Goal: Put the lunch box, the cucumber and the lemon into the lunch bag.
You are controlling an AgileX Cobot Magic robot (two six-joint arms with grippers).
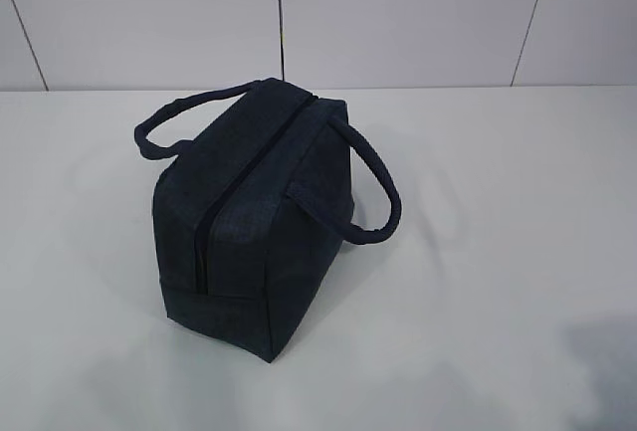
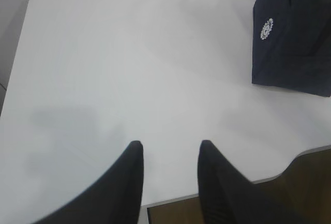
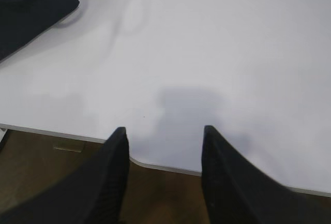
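The dark navy lunch bag (image 1: 259, 217) stands in the middle of the white table (image 1: 498, 252), its top zipper closed and its two loop handles hanging to either side. A corner of it with a small white logo shows in the left wrist view (image 2: 292, 38), and a corner shows in the right wrist view (image 3: 28, 12). My left gripper (image 2: 170, 146) is open and empty above the table's near edge. My right gripper (image 3: 164, 131) is open and empty over the table's near edge. Neither gripper shows in the exterior view. The lunch box, cucumber and lemon are out of view.
A pale tiled wall (image 1: 398, 13) runs behind the table. The table's front edge (image 3: 165, 168) with brown floor below shows in both wrist views. A soft shadow lies at the table's near right (image 1: 607, 361).
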